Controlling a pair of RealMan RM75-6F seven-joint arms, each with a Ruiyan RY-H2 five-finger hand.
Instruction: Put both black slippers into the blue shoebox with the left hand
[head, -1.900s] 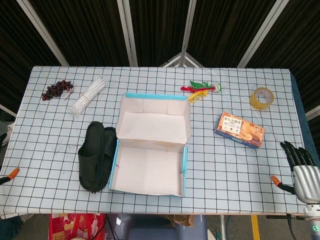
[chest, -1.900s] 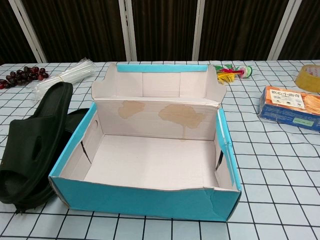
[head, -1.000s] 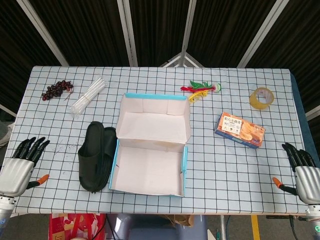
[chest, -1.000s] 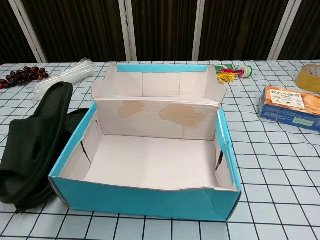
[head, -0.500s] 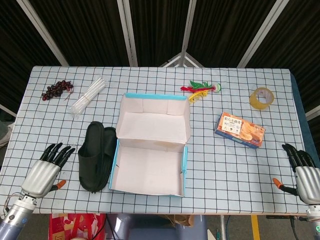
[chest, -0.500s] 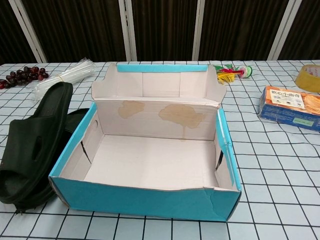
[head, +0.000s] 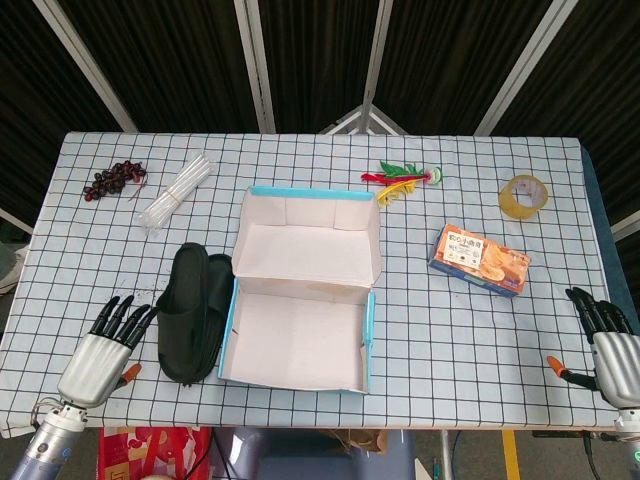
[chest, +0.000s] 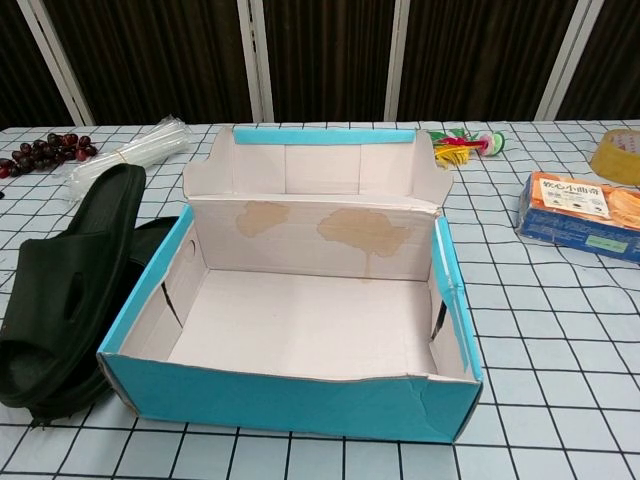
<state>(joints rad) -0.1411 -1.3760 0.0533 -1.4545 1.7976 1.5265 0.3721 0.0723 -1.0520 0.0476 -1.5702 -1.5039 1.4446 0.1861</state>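
Slippers (head: 190, 312) two stacked, shoebox (head: 300, 362) one

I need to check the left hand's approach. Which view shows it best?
The head view: the left hand shows whole, fingers apart, holding nothing, just left of the black slippers. The chest view shows only a fingertip of it.

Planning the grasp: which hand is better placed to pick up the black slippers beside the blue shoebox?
Left. The left hand lies open right beside the stacked black slippers; the right hand sits at the table's right edge, across the blue shoebox.
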